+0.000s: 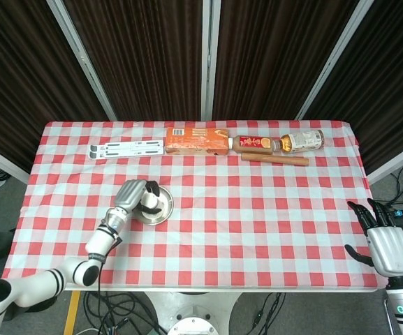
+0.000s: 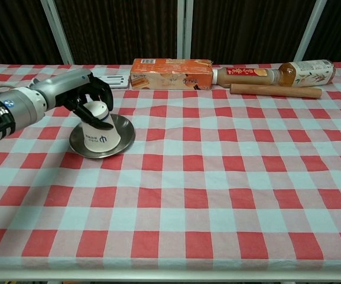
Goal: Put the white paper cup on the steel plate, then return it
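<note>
White paper cup [image 2: 100, 128] matt, printed logo, gripped by left robot hand [image 2: 83, 97], which has a brushed silver metal shell and black matt fingers [image 2: 102, 94]. Under it steel plate [image 2: 123, 138], smooth, glossy. Worktop [image 2: 217, 195] covered in red-white checked cloth, matt. Far right of that hand: wooden rod [image 2: 276, 90], matt; glossy bottles [image 2: 245, 75]; orange cardboard box [image 2: 170, 74], slight sheen. Right robot hand [image 1: 386, 248] has the same silver shell.

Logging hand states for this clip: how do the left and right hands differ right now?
The left hand holds the upside-down white paper cup on the round steel plate; the right hand holds nothing, fingers apart. The left is over the checked tablecloth; the right hangs off its right edge. Both are grey with dark fingers.
</note>
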Robot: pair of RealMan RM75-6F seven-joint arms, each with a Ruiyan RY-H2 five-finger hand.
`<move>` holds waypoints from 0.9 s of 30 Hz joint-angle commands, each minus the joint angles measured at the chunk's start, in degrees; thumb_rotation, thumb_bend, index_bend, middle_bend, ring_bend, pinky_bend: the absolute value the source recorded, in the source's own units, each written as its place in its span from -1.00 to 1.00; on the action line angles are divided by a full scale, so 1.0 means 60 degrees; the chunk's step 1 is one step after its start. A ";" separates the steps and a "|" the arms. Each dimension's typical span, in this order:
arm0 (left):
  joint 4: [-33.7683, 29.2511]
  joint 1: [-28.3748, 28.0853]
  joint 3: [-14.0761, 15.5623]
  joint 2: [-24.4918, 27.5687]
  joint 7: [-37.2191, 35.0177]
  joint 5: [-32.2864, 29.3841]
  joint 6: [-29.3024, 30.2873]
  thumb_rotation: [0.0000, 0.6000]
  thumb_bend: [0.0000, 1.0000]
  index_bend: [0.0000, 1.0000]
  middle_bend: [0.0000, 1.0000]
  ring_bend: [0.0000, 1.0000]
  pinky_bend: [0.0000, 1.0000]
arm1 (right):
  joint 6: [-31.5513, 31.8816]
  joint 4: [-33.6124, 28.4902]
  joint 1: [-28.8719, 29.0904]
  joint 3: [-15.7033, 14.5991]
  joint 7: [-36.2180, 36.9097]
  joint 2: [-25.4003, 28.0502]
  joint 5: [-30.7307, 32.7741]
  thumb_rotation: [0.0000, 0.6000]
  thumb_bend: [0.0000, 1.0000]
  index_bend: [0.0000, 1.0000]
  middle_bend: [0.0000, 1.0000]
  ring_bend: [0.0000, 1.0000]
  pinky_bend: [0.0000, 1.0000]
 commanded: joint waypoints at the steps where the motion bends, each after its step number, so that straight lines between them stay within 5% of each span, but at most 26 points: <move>1: -0.0523 0.0183 0.0230 0.0332 0.0064 0.0167 0.0070 1.00 -0.73 0.04 0.09 -0.12 0.16 | 0.0016 0.0015 -0.0008 0.0008 0.0019 0.0004 0.0017 1.00 -0.84 -0.78 -0.64 -1.00 -0.82; 13: 0.1076 -0.0322 -0.0422 -0.0504 0.0050 -0.0370 -0.0157 1.00 -0.73 0.04 0.09 -0.12 0.16 | 0.0078 0.0011 -0.0057 0.0003 0.0045 0.0010 0.0039 1.00 -0.84 -0.78 -0.64 -1.00 -0.82; 22: -0.0852 0.0363 0.0033 0.0596 -0.0786 0.0464 0.0455 1.00 -0.73 0.04 0.09 -0.12 0.16 | 0.0039 0.0001 0.0023 0.0032 0.0029 0.0012 -0.0032 1.00 -0.84 -0.78 -0.64 -1.00 -0.82; 27: -0.1420 0.0624 -0.0253 0.1231 -0.1059 0.0647 0.1172 1.00 -0.73 0.03 0.09 -0.12 0.15 | 0.0124 0.0002 0.0005 0.0039 0.0078 0.0023 -0.0079 1.00 -0.84 -0.78 -0.64 -1.00 -0.82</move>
